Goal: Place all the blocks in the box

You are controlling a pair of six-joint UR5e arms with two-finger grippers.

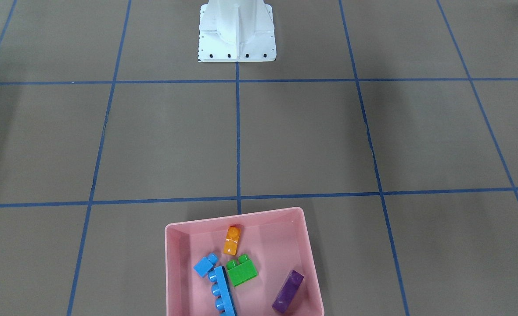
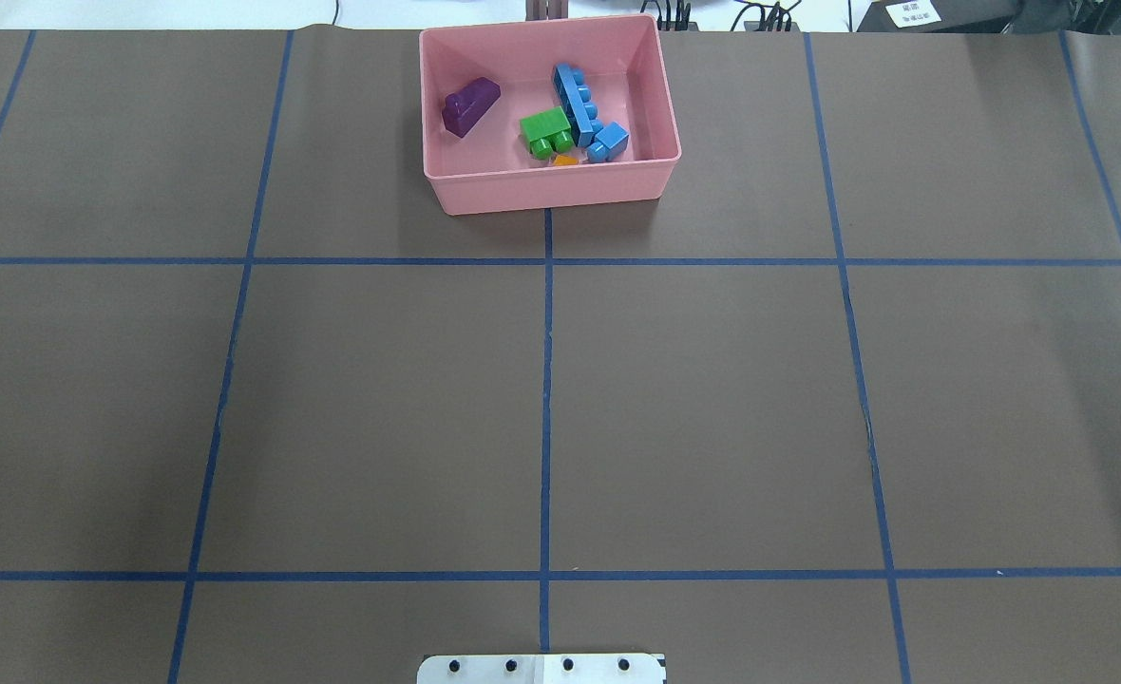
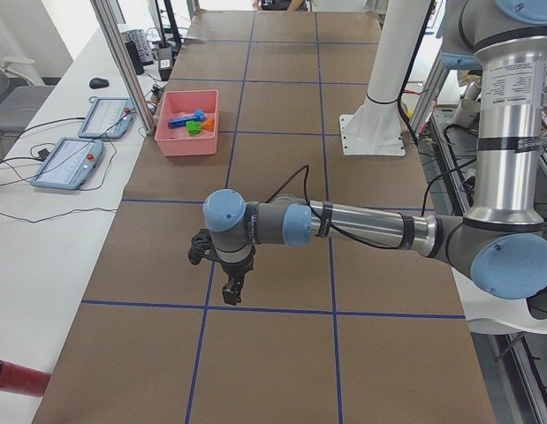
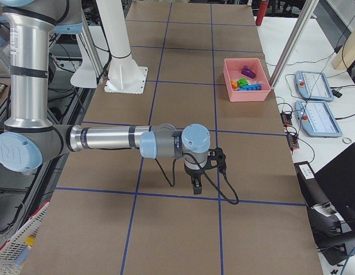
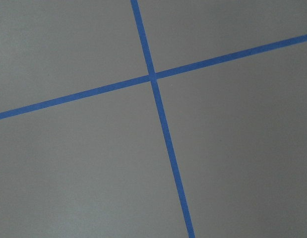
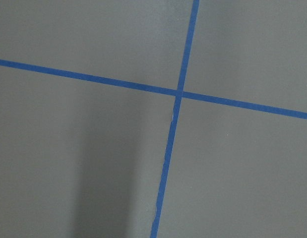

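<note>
my table (image 1: 285,140) is brown, blue-gridded; pink box (image 2: 541,190); orange block (image 1: 232,240), green block (image 1: 242,271), purple block (image 1: 288,291), long blue block (image 1: 223,292), small blue block (image 1: 205,265)

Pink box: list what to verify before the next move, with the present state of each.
1. Orange block in box: ok.
2. Purple block in box: ok.
3. Green block, small blue block, long blue block in box: ok.
4. Left arm and right arm away from box: ok.
5. Jaws open or shut: cannot tell, side views only.
</note>
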